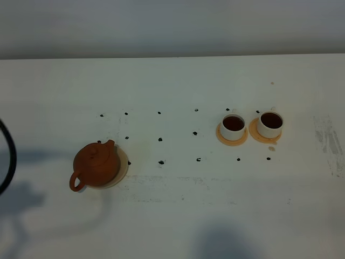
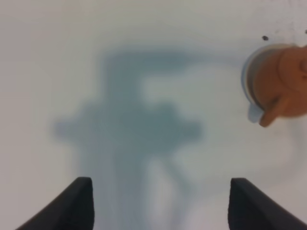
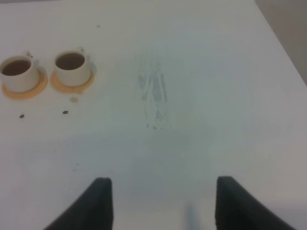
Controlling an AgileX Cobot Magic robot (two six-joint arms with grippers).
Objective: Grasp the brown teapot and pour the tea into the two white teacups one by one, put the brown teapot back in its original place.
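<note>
teapot: the brown teapot (image 1: 97, 165) stands upright on its pale coaster (image 1: 123, 166) toward the left edge of the table (image 1: 178, 216), loop handle turned to the near edge, spout to the far edge
cups: the two white teacups, left cup (image 1: 233, 127) and right cup (image 1: 270, 123), sit side by side on orange saucers (image 1: 232, 138) toward the right half of the table, well apart from the teapot; both hold the tea (image 1: 233, 123), dark to near the rim
stage: by the look of it the pouring is done and the pot is back on its coaster
left gripper: the left gripper (image 2: 160, 203) stands wide and holds nothing, over bare table with the teapot off to one side
right gripper: the right gripper (image 3: 160, 201) is also spread wide and empty, well clear of the cups
handling: the teapot looks like fired clay, so probably stiff, fairly heavy for its size, brittle if knocked; the lid may be loose and could slide on a steep tilt; the loop handle is the natural hold, gripped across its sides
cups handling: small, light and full, likely to slop or tip at a nudge
high view only: shows teapot and cups together, plus the black dots marking the table
left wrist only: shows the coaster rim beside the pot close up, though blurred
right wrist: shows a small drip spot (image 3: 73, 99) near the right saucer and a scuffed patch (image 3: 154, 96) on the table
</note>
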